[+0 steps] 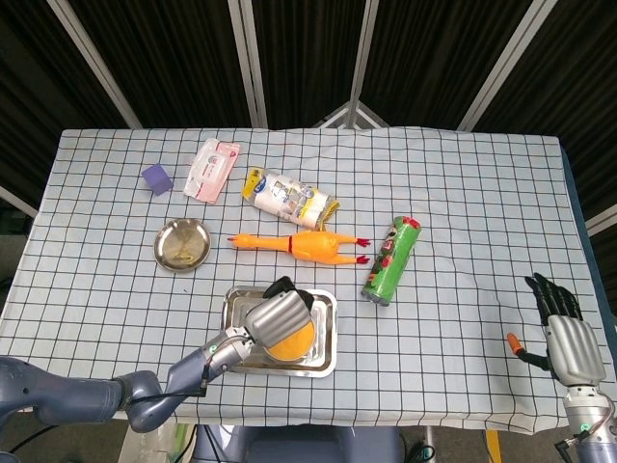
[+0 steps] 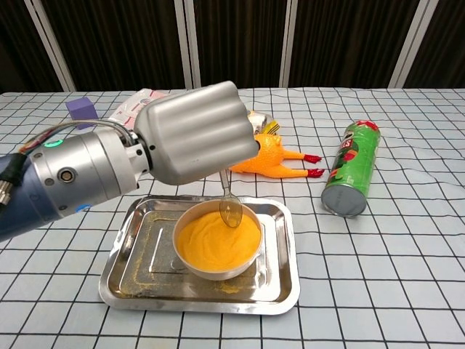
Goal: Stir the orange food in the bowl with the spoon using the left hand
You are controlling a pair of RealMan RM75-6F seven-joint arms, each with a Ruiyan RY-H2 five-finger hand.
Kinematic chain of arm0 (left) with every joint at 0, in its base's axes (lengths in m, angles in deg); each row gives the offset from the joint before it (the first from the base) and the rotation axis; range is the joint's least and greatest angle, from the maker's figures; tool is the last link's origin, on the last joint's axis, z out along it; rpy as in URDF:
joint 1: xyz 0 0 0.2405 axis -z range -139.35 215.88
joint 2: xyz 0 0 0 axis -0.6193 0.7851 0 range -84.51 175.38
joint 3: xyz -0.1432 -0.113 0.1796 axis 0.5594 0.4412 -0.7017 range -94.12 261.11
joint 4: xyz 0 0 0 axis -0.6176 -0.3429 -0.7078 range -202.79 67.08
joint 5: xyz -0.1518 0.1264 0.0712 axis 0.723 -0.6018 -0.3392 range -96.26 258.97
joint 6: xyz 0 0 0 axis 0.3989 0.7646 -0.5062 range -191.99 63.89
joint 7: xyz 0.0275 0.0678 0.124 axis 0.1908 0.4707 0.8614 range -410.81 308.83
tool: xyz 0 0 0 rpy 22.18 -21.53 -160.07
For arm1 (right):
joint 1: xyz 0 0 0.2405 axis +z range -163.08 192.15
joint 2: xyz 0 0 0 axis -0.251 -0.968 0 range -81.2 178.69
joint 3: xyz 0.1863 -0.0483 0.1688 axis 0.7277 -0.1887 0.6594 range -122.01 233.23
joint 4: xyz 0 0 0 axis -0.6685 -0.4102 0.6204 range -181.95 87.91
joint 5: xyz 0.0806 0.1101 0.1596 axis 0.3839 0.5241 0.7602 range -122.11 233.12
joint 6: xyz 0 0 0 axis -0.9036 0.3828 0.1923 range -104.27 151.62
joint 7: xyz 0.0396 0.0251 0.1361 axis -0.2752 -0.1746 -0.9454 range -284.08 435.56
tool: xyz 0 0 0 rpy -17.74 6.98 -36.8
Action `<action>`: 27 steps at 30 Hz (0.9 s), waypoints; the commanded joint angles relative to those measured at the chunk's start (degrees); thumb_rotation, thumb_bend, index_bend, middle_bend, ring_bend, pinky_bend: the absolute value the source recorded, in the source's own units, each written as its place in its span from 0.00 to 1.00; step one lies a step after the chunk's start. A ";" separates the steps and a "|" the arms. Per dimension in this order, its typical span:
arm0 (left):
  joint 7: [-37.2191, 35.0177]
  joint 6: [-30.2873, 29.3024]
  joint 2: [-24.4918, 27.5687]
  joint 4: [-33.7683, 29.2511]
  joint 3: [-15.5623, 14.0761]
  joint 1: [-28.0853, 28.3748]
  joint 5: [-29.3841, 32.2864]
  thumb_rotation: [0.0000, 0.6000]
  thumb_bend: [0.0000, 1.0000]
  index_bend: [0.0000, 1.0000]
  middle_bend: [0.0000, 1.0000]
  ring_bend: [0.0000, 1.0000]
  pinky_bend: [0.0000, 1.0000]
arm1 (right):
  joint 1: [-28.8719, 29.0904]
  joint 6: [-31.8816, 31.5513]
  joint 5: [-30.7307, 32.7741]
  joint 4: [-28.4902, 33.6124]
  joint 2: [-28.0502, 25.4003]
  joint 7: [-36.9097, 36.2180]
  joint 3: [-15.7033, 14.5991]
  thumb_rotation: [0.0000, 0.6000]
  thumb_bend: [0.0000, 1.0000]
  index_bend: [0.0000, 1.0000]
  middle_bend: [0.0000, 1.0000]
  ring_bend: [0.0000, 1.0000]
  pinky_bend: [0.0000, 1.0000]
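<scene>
A white bowl full of orange food stands in a steel tray at the table's near edge. My left hand hovers over the bowl and grips a clear plastic spoon by its handle. The spoon hangs down with its tip just above the orange food at the bowl's far side. In the head view the left hand covers most of the bowl. My right hand rests open at the table's right edge, far from the tray.
A green chip can lies right of the tray. A yellow rubber chicken lies behind it, with a snack bag, a wipes pack and a purple block further back. A small steel dish sits at the left.
</scene>
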 commanded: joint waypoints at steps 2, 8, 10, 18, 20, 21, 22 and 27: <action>-0.71 0.03 0.62 -0.08 0.54 -0.08 -0.98 1.00 0.67 0.80 1.00 0.94 0.92 | 0.01 0.05 0.06 0.06 0.00 -0.04 0.01 1.00 0.37 0.00 0.00 0.00 0.00; -1.63 0.23 2.28 -0.36 0.96 -0.32 -2.79 1.00 0.67 0.80 1.00 0.93 0.92 | -0.02 0.15 0.29 0.38 -0.06 -0.01 0.00 1.00 0.37 0.00 0.00 0.00 0.00; -1.79 0.53 2.82 -0.45 1.08 -0.41 -3.17 1.00 0.67 0.80 1.00 0.93 0.92 | -0.02 0.15 0.33 0.50 -0.06 0.09 -0.01 1.00 0.37 0.00 0.00 0.00 0.00; -1.94 2.57 2.96 1.28 1.08 -0.49 -4.00 1.00 0.67 0.80 1.00 0.93 0.92 | 0.05 0.38 0.62 0.58 -0.09 -0.16 0.10 1.00 0.37 0.00 0.00 0.00 0.00; -1.81 3.17 2.54 2.02 1.10 -0.38 -4.34 1.00 0.67 0.80 1.00 0.93 0.92 | 0.09 0.43 0.66 0.55 -0.13 -0.27 0.15 1.00 0.37 0.00 0.00 0.00 0.00; -1.77 3.41 2.34 2.33 1.13 -0.34 -4.45 1.00 0.67 0.80 1.00 0.93 0.92 | 0.10 0.41 0.66 0.53 -0.14 -0.32 0.18 1.00 0.37 0.00 0.00 0.00 0.00; -1.68 3.79 2.13 2.70 1.10 -0.26 -4.55 1.00 0.67 0.80 1.00 0.93 0.92 | 0.08 0.40 0.67 0.56 -0.19 -0.46 0.19 1.00 0.37 0.00 0.00 0.00 0.00; -1.80 4.90 1.56 3.23 0.87 -0.12 -5.39 1.00 0.67 0.80 1.00 0.94 0.92 | 0.17 0.59 0.76 0.40 -0.19 -0.75 0.24 1.00 0.37 0.00 0.00 0.00 0.00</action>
